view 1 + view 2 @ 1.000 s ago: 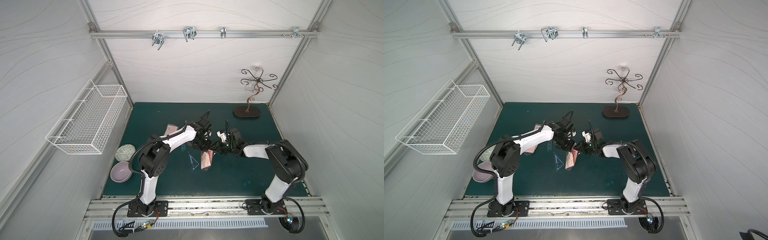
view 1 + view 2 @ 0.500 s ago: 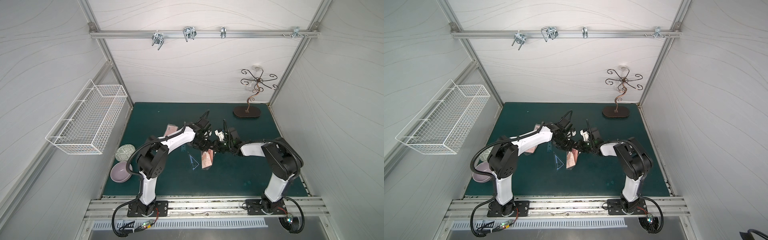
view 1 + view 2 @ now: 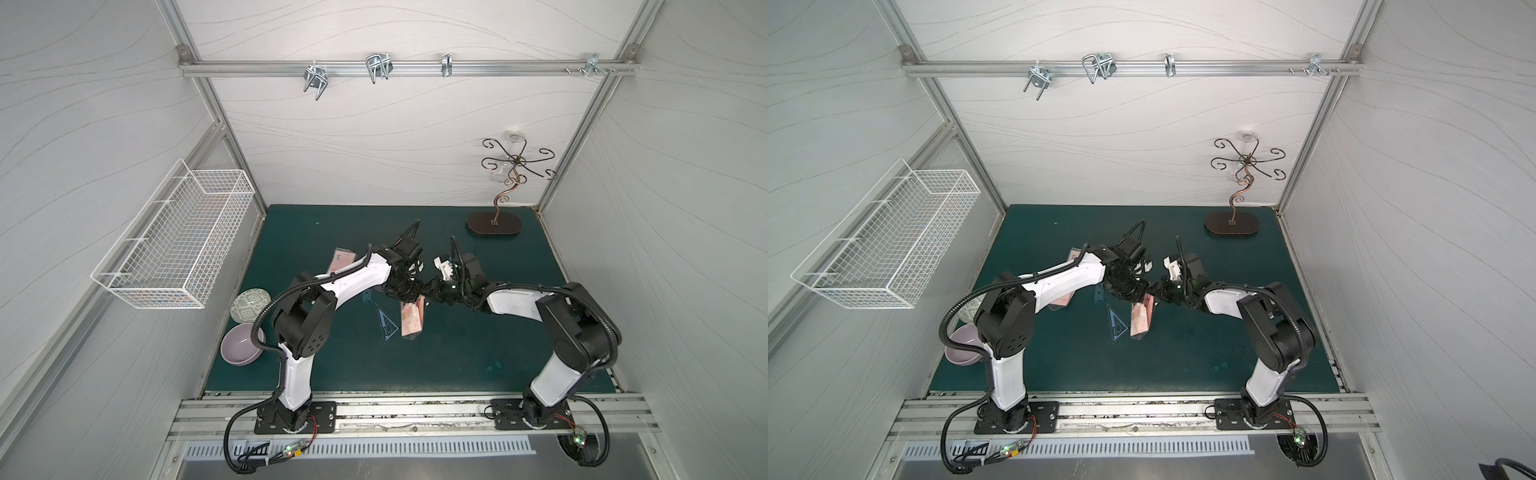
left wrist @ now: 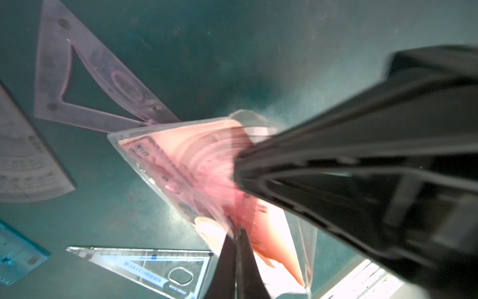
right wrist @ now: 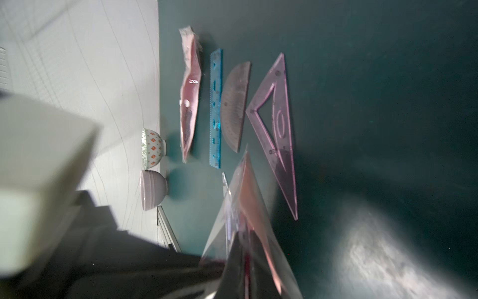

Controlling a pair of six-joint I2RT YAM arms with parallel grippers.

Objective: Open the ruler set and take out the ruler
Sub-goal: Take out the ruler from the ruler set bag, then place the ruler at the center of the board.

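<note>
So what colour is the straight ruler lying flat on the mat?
Blue. The straight ruler shows best in the right wrist view.

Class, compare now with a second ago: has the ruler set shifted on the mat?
No. In a top view the ruler set still sits close beside the clear triangle, with the same gap as before.

In a top view, the ruler set [image 3: 412, 319] sits mid-frame, just right of a set square [image 3: 385, 326]; bowls [image 3: 241, 347] lower left, stand [image 3: 493, 226] upper right.
</note>
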